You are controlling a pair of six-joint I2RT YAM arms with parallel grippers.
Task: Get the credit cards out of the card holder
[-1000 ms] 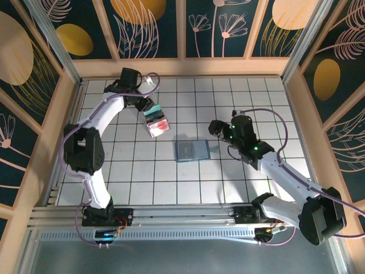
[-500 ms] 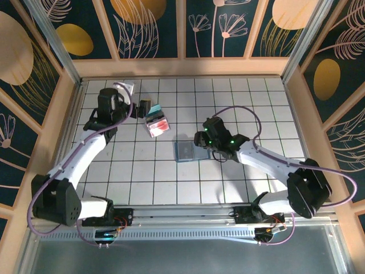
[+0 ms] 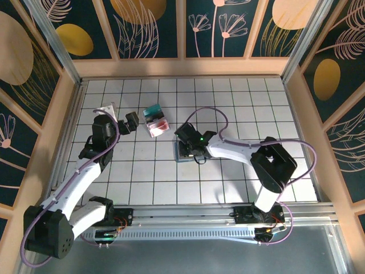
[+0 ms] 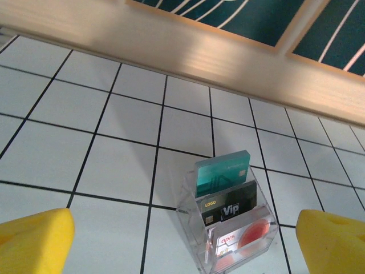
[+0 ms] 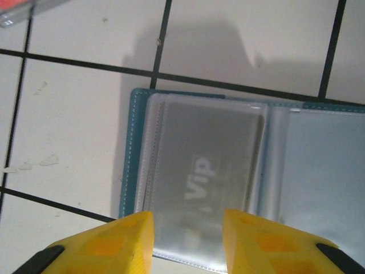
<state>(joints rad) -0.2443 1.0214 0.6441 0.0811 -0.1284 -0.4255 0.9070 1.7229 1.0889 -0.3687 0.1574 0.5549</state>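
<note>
The card holder [image 5: 245, 177] is lying open and flat near the middle of the white tiled bench [image 3: 142, 182], its paler inside with the clear pockets facing up. One card [image 5: 199, 182] marked "Vip" is sitting in its left pocket; the right pocket is too blurred to read.

The right arm is rising from its base at the near right, bending at the elbow and stretching its forearm left across the bench. The right tool [image 5: 187, 228] is pointing down over the near edge of the holder's left half. Its yellow fingers [image 5: 108, 240] are standing partly apart with nothing between them. Whether they are touching the holder I cannot tell.

The left arm is reaching from the near left toward the far side, with its wrist turning right. The left tool [image 3: 131, 121] is gaping wide and holding nothing.

Just to the right of it, a clear stand [image 4: 188, 228] is carrying three cards in a row: one teal card [image 4: 222, 174], one black card [image 4: 228, 208] and one red-pink card [image 4: 242, 237]. The stand is sitting to the far left of the holder, apart from it.
</note>
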